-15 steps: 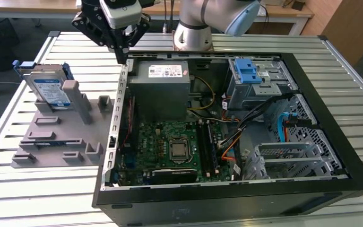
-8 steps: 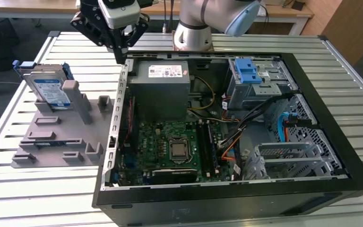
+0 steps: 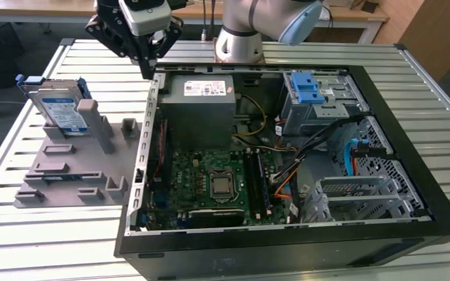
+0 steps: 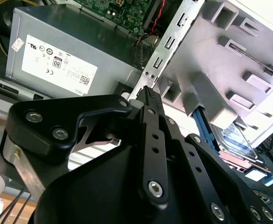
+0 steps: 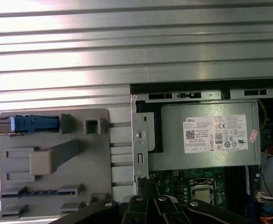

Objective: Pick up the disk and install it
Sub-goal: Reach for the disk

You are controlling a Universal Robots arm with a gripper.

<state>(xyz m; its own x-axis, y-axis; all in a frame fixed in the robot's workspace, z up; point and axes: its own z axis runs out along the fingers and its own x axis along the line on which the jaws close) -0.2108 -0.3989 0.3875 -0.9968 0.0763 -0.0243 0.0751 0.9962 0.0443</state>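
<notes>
The disk (image 3: 59, 109) stands on edge at the far end of a grey fixture (image 3: 68, 175), on the exterior view's left; it is silver with a blue-and-white label and blue rails. My gripper (image 3: 148, 68) hangs shut and empty above the open computer case's back left corner, to the right of the disk and apart from it. In the first wrist view the disk (image 5: 33, 123) appears edge-on with its blue rail, and the gripper (image 5: 143, 183) is over the case wall. The second wrist view has the gripper (image 4: 148, 91) with fingers together, and the disk (image 4: 239, 141) beyond the fixture.
The open computer case (image 3: 287, 246) lies on a slatted metal table (image 3: 45, 246). Inside it are a grey power supply (image 3: 201, 102), a motherboard (image 3: 213, 184), loose cables and a metal drive cage (image 3: 319, 108) with blue tabs. The arm's base (image 3: 239, 41) stands behind the case.
</notes>
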